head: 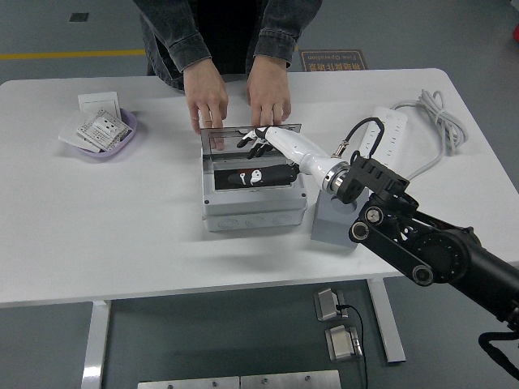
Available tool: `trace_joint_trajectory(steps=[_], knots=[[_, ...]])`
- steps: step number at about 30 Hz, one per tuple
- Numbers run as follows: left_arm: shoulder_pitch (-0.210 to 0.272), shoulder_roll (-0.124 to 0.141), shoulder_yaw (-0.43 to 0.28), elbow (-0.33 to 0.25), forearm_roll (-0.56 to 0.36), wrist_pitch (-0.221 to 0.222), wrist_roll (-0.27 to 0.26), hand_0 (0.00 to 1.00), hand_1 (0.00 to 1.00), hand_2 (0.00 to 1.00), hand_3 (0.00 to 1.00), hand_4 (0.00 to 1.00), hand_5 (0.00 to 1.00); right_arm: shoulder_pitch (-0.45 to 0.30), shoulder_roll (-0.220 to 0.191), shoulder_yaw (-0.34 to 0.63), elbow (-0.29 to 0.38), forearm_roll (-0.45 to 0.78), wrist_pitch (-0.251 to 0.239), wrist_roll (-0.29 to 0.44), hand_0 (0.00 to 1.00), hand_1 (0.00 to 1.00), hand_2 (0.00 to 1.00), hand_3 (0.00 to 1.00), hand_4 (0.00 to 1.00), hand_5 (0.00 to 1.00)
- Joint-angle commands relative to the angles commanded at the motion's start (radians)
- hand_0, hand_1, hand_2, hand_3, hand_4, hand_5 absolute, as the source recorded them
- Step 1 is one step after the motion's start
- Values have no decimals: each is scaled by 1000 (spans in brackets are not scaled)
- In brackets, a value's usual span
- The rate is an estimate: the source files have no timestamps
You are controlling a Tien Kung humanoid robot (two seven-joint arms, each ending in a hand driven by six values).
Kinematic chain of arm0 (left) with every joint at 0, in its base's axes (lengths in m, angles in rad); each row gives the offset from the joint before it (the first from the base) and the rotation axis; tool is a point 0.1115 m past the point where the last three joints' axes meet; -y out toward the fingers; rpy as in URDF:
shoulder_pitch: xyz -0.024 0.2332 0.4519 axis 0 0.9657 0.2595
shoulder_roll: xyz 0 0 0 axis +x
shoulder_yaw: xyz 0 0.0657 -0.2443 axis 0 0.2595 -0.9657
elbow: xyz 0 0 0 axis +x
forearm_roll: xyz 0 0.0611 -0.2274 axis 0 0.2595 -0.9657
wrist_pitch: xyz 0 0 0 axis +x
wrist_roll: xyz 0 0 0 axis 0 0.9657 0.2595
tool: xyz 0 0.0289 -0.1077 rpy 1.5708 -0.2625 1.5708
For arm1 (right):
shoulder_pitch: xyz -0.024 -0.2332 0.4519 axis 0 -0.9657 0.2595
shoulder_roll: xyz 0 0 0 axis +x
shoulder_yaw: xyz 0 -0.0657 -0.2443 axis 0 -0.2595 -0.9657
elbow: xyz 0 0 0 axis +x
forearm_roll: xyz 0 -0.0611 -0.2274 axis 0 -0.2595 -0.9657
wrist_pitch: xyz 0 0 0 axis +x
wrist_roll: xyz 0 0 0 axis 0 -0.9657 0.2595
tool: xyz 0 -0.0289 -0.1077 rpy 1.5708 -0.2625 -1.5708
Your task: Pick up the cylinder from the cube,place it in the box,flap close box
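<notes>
The grey box (pixel 253 209) stands at the table's middle, its clear hinged flap (pixel 229 139) leaning over the opening. My right hand (pixel 256 159) reaches in from the right with its fingers spread: the fingertips (pixel 246 142) rest against the flap above the opening. It holds nothing. The cylinder, black with white markings, lies in the box's opening below my fingers. The grey cube (pixel 331 224) sits right of the box, under my wrist, with nothing on top. A person's two hands (pixel 207 97) lie flat on the table just behind the flap.
A purple bowl (pixel 102 136) of packets and a white card (pixel 99 102) sit at the far left. A white power strip (pixel 388 143) with its coiled cable (pixel 442 121) lies at the right. The table's near edge runs below the box.
</notes>
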Motion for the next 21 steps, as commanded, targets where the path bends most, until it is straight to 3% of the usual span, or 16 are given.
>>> trace_joint_trajectory(steps=[4, 10, 14, 21], knots=[[0, 0, 2, 0, -3, 0, 1, 651, 704, 675, 725, 801, 570, 8, -20, 43, 65, 6, 27, -15, 691, 608, 645, 738, 998, 621], [0, 1, -2, 0, 3, 0, 3, 651, 704, 675, 726, 801, 569, 34, -31, 92, 57, 8, 45, -20, 673, 606, 645, 740, 998, 627], [0, 2, -5, 0, 7, -1, 5, 650, 703, 675, 725, 800, 569, 70, -27, 103, 11, 17, 45, -13, 667, 606, 646, 741, 997, 629], [-4, 3, 4, 0, 2, -2, 4, 650, 703, 674, 726, 800, 569, 158, 19, 37, -142, 54, 29, 19, 664, 603, 645, 741, 996, 629]])
